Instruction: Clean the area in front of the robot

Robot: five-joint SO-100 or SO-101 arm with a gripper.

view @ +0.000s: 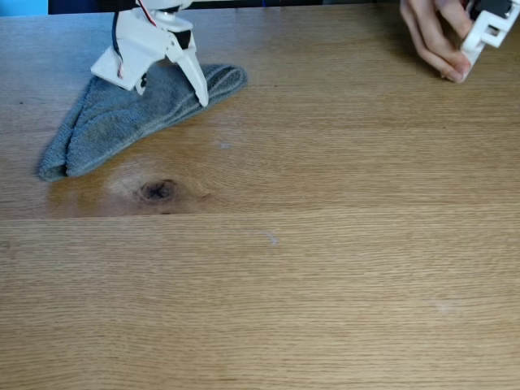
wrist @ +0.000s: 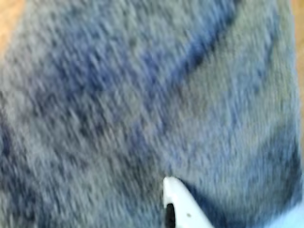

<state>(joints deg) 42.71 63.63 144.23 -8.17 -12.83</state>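
The robot's white gripper (view: 166, 91) reaches in from the top left of the fixed view and stands over a grey folded terry towel (view: 122, 118). Its jaws are spread open, a broad one on the left and a pointed one on the right, both down on the cloth. The towel lies flat on the light-brown wooden tabletop (view: 325, 268), the area in front of the robot. In the wrist view, blurred grey towel (wrist: 142, 95) shows close up, with one white fingertip (wrist: 183, 206) at the bottom edge.
A dark oval knot (view: 158, 191) marks the wood just below the towel. Faint pale specks (view: 272, 239) lie near the middle. At the top right a person's hand (view: 431, 36) holds a white and black plastic part (view: 487, 32).
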